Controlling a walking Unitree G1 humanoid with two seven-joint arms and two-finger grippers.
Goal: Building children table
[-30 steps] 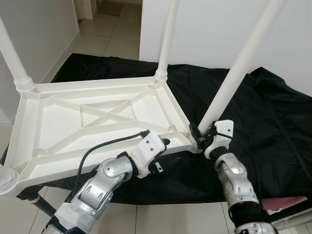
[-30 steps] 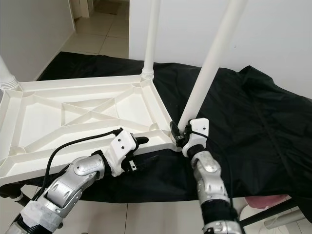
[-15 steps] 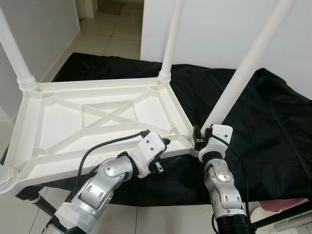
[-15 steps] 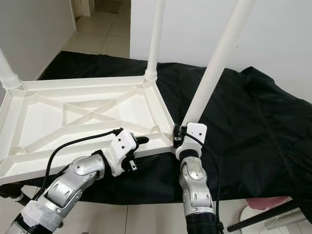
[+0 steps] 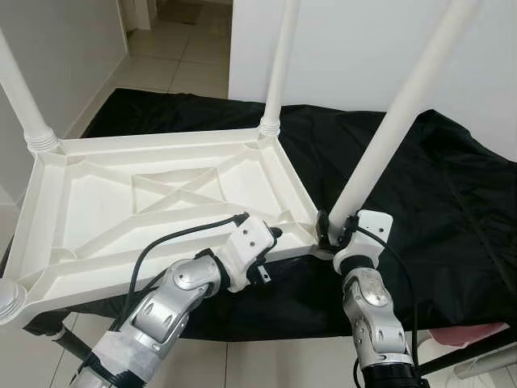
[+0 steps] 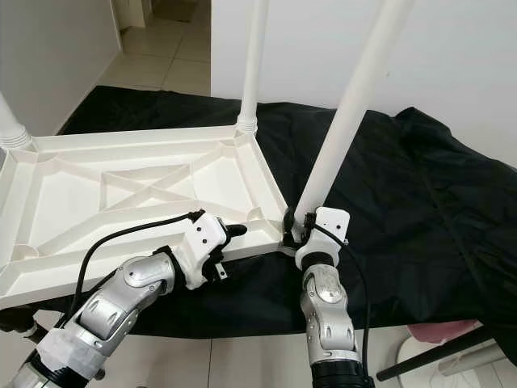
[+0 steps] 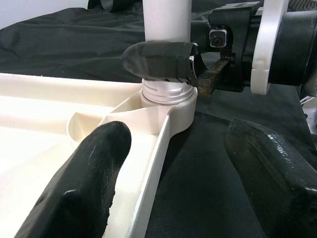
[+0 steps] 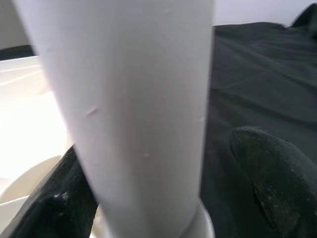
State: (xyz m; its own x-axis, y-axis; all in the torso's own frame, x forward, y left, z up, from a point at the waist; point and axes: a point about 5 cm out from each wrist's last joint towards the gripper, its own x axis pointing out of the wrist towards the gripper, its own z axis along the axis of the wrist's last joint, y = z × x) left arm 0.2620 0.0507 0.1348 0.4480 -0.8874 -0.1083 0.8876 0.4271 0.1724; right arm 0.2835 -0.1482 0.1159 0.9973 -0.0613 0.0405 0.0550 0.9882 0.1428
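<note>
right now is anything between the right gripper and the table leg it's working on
Nothing visible. The right gripper is already at the base of the near table leg, one finger on either side, just above the corner socket of the upturned tabletop.

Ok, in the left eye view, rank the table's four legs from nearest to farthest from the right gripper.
1. Near-right leg, at the right gripper.
2. Far-right leg, at the back.
3. Far-left leg, across the tabletop.
4. Near-left leg, at the left edge.

White plastic table (image 5: 161,194), white legs (image 5: 396,121). Black cloth (image 5: 452,210) underneath. Silver arms, black fingers (image 7: 89,183). Pale beige floor tiles (image 5: 170,65), white walls (image 5: 363,48).
</note>
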